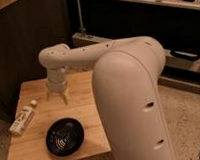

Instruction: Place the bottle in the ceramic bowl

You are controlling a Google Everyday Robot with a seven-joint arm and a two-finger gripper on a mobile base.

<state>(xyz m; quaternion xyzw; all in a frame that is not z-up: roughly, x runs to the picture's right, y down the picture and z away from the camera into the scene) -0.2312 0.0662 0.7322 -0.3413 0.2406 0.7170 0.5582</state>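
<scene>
Ceramic bowl (65,137) sits empty near the worktop's (36,92) front edge. Bottle (22,118) lies flat left of the bowl, untouched. Beyond the bowl we see the pincer (57,97) hanging released, fingers down, likely positioned to reach the bottle.

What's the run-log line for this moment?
gripper: open, empty, over table | bottle: lying on table, untouched | ceramic bowl: empty | step: bottle not yet grasped
</scene>
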